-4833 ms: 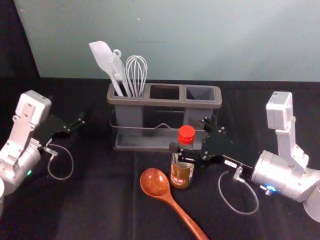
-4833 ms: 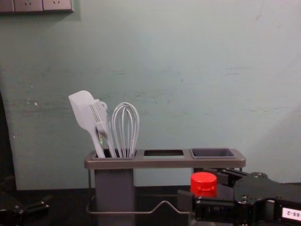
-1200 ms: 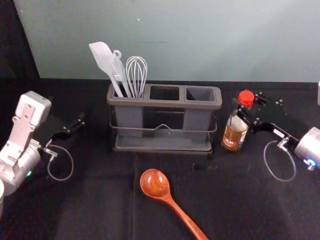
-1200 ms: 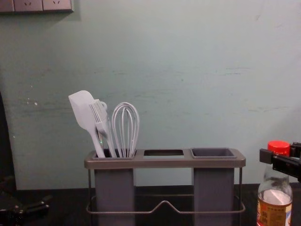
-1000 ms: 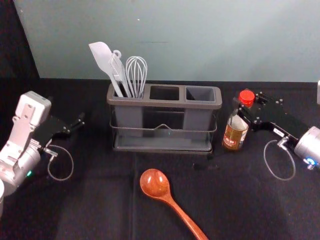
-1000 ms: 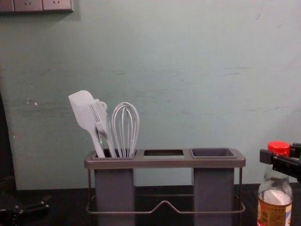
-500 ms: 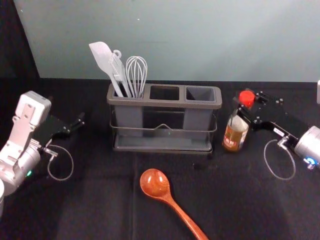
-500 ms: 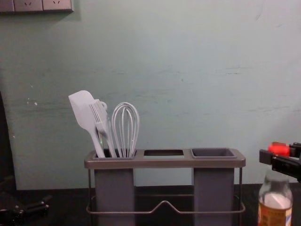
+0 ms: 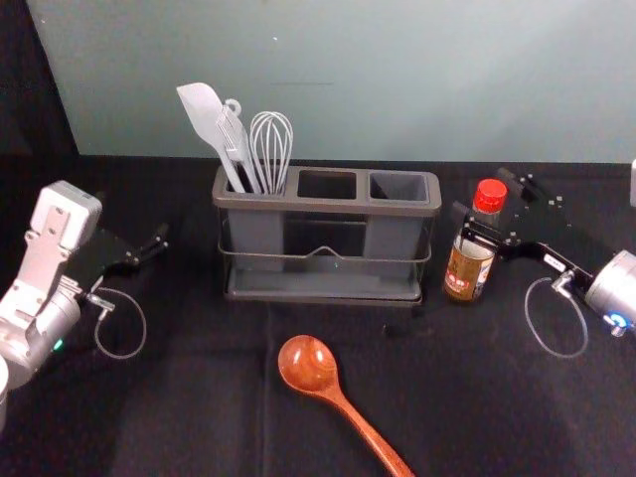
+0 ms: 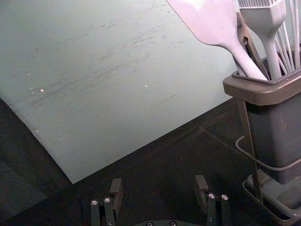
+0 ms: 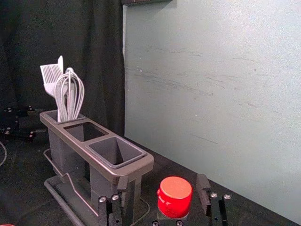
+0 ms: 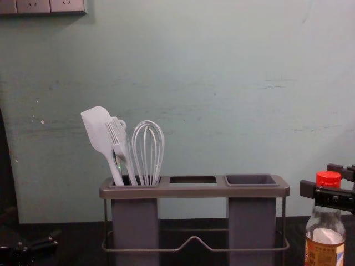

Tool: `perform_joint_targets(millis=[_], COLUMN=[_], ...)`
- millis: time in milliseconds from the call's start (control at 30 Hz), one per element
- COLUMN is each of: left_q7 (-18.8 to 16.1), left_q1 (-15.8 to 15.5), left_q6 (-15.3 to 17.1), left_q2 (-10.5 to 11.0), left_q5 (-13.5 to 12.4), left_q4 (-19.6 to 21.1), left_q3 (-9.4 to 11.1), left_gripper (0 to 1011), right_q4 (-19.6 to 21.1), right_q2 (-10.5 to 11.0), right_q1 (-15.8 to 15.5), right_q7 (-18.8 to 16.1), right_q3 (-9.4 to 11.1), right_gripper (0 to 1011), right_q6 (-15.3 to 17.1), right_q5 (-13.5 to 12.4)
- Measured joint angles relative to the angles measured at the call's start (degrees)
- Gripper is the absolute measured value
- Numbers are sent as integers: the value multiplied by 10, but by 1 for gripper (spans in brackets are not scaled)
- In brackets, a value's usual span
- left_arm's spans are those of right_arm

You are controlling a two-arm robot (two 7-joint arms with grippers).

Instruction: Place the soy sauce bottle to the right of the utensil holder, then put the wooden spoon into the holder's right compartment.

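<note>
My right gripper stands open around the neck of the soy sauce bottle, which is upright just right of the utensil holder. In the right wrist view the red cap sits between the spread fingers of my right gripper, with a gap on both sides. The holder's right compartment holds nothing. The wooden spoon lies in front of the holder, its handle toward the front right. My left gripper is parked at the left, open in the left wrist view.
A white spatula, a brush and a whisk stand in the holder's left compartment. Behind the table rises a pale wall. Black cloth covers the table on either side of the spoon.
The bottle went from beside the spoon to the holder's right side with my right gripper, then came down slightly. Over the last half second that gripper's fingers spread off it. The left arm stayed still.
</note>
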State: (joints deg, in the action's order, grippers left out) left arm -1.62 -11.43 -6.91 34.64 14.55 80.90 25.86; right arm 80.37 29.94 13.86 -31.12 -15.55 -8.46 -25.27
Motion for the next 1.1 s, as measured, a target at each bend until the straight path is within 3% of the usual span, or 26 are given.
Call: perform_joint_targets(millis=[167, 567, 900, 1100], left_q7=[0, 0, 0, 0], left_q1=[0, 0, 0, 0], left_q6=[0, 0, 0, 0], left_q2=[0, 0, 0, 0], left_q5=[0, 0, 0, 0], left_q4=[0, 0, 0, 0], left_q3=[0, 0, 0, 0], left_gripper=[1005, 1005, 1005, 1005], right_q4=[0, 26, 97, 166], right_q2=[0, 5, 23, 53], right_q1=[0, -15, -49, -84], right_q7=[0, 21, 23, 3], right_q3=[0, 12, 47, 64], right_gripper=[1003, 1000, 1002, 1000], right_q6=[0, 3, 20, 29], right_q5=[0, 15, -10, -36])
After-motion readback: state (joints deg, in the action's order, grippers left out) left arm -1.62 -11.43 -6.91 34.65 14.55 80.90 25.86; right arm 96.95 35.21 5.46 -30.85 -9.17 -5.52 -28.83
